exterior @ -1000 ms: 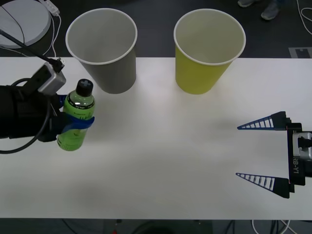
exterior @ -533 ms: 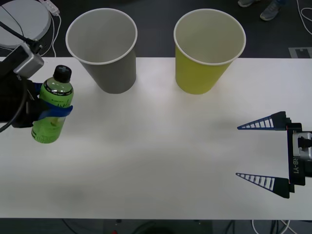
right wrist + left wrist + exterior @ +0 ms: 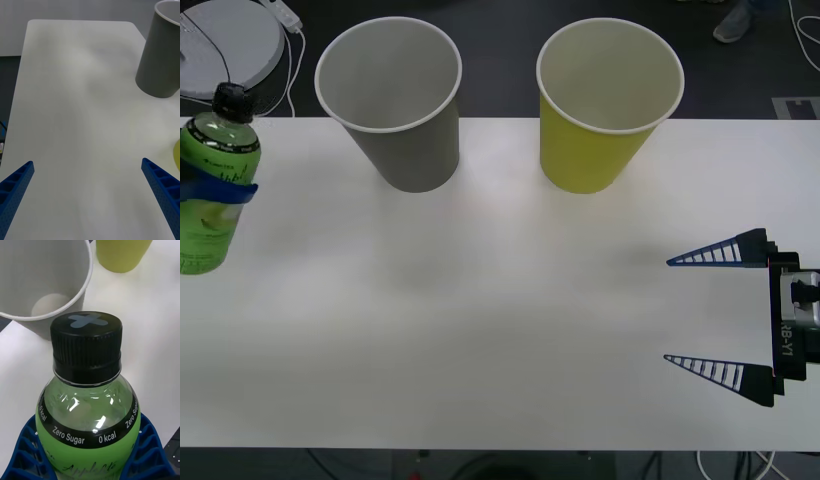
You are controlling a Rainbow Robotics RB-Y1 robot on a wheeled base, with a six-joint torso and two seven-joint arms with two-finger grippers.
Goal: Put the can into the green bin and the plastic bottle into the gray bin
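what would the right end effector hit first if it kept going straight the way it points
Probably nothing soon: the open right end effector points across bare table. The gray bin stands off to one side of that line, though depth is unclear.

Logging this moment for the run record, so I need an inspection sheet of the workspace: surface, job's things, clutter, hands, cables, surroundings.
Surface: white table, bare across the middle.
Job's things: large gray paper cup and large yellow-green paper cup upright side by side at the far edge, apart; small green-labelled plastic bottle with black cap upright at the table's left edge; the can: nothing seen.
Clutter: nothing seen.
Hands: left hand shut on the bottle, blue fingers around its body; right hand open, at the right edge.
Cables: white cord on the floor behind the table.
Surroundings: dark floor, round white base far left.
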